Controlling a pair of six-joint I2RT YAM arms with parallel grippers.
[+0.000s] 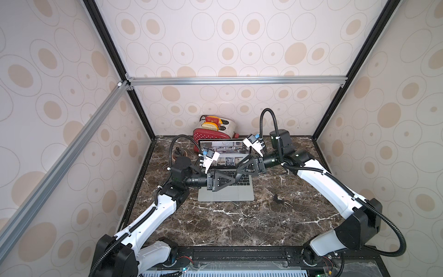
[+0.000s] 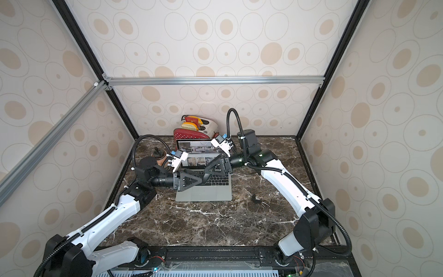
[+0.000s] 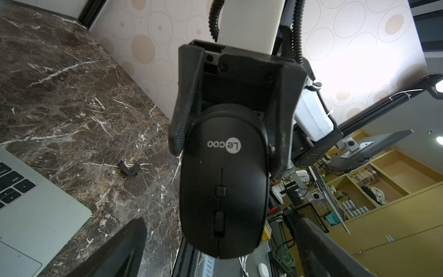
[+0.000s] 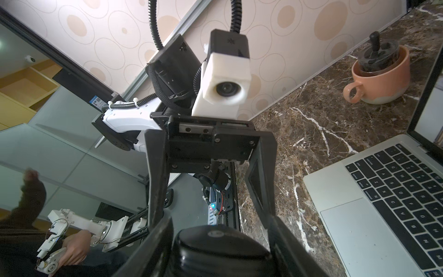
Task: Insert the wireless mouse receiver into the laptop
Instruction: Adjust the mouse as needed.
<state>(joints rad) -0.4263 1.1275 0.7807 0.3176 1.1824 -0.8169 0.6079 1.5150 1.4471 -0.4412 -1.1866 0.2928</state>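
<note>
The right gripper point(image 3: 227, 158) clamps a black mouse point(image 3: 223, 191) by its rear, above the keyboard point(image 1: 242, 181) of the laptop point(image 1: 225, 194), which sits open mid-table toward the far side. The left gripper point(image 4: 211, 213) faces it, jaws spread, empty. No receiver shows; likely it must next be pinched from the mouse, precisely.

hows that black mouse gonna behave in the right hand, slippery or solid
The mouse looks like a smooth, hard plastic shell: probably stiff and somewhat slippery. The right hand pinches only its rounded logo end, so it may pivot if bumped. Likely light for its size.
</note>
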